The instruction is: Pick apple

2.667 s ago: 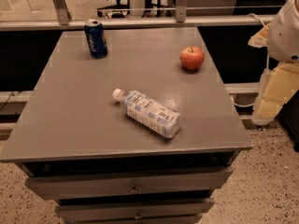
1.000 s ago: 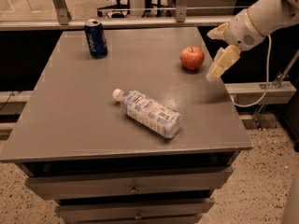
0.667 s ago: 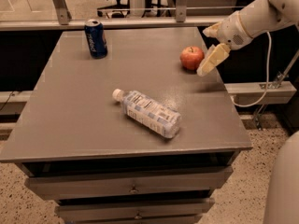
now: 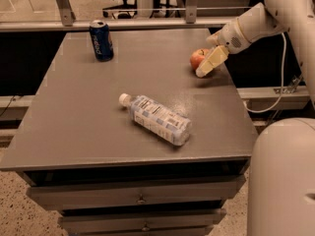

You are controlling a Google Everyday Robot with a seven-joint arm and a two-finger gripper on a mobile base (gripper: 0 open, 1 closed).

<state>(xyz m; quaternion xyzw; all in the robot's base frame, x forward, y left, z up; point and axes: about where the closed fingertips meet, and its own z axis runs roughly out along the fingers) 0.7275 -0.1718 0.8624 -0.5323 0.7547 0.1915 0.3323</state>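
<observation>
Apple (image 4: 196, 58) is sitting near the tabletop's (image 4: 98, 107) far-right edge. Pincer (image 4: 208, 64) is hanging just beside it, partly covering it, probably lining up the grasp. Wide open.

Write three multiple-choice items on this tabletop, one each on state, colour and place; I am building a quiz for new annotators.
1. How is the bottle placed?
A) upright
B) lying on its side
C) hanging off the edge

2. What colour is the can?
A) blue
B) green
C) white

3. Where is the gripper?
A) over the can
B) on the bottle
C) beside the apple

Answers:
1 B: it lies flat on the table, cap to the left.
2 A: its body is blue.
3 C: it covers the apple's right side, near the table's right edge.
</observation>
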